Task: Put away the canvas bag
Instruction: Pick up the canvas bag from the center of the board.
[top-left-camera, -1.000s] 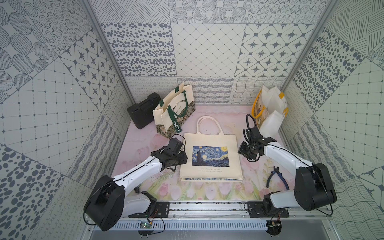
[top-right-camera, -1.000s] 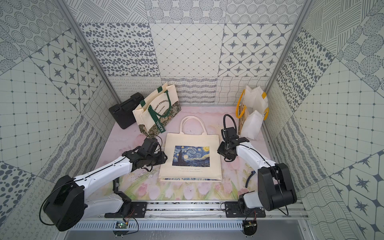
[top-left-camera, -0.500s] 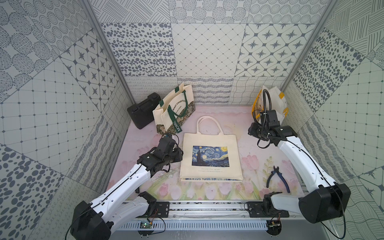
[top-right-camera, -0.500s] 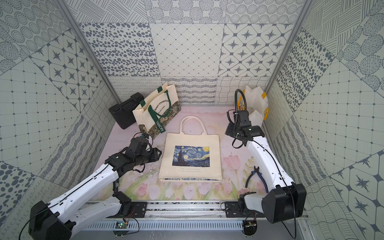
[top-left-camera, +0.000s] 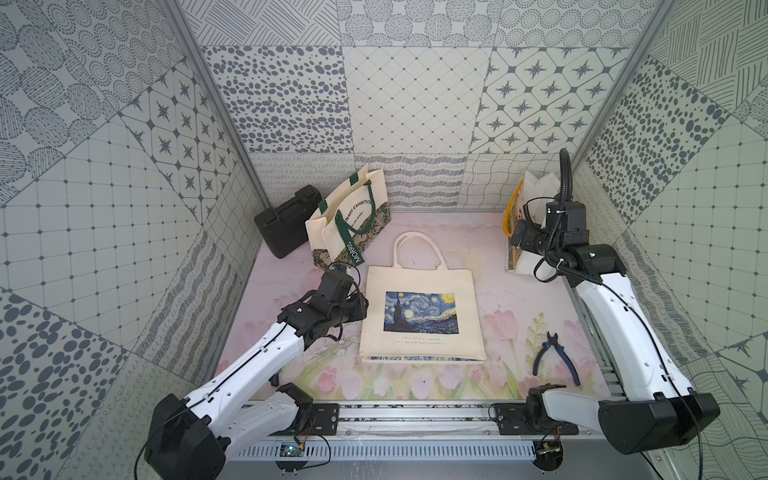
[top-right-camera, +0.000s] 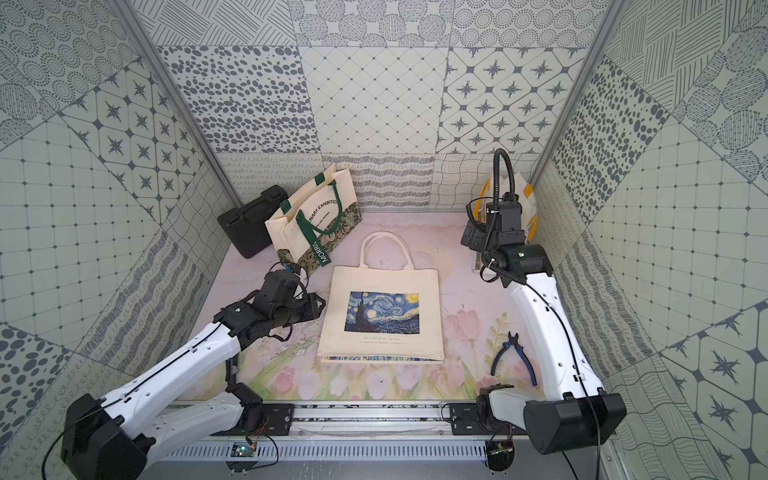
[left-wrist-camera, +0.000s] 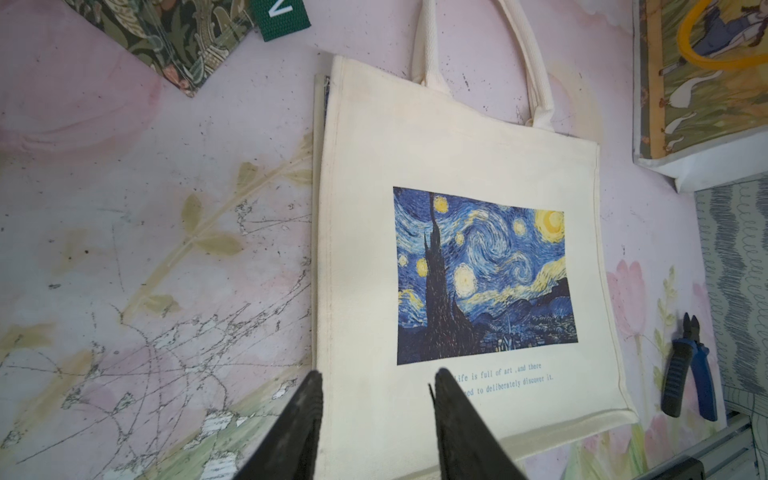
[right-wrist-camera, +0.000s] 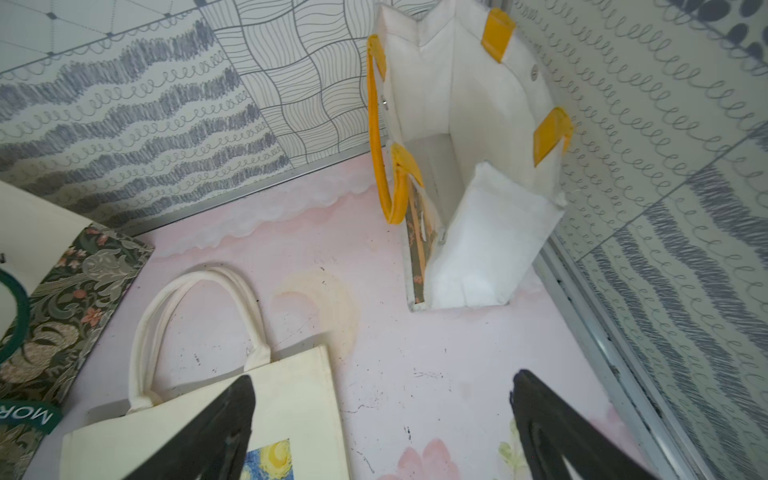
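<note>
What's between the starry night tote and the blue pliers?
Nothing; only bare floral mat separates the tote from the pliers, clear in both top views.

Canvas bag (top-left-camera: 422, 316): matt cream cloth. Case (top-left-camera: 286, 226): blk textured plastic.

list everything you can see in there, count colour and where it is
canvas bag: 1, cream with blue night-sky print, flat mid-table
tote bag: 1, cream with green handles, standing far left
case: 1, black, far left corner beside the tote bag
shopping bag: 1, white with yellow handles, standing open, far right corner
pliers: 1, blue and black handles, lying near right
table mat: 1, pink floral, under everything
left arm: 1, white and black, near left
right arm: 1, white and black, near right
left claw: 1, black, open, over the canvas bag's edge
right claw: 1, black, open, empty, near the shopping bag
</note>
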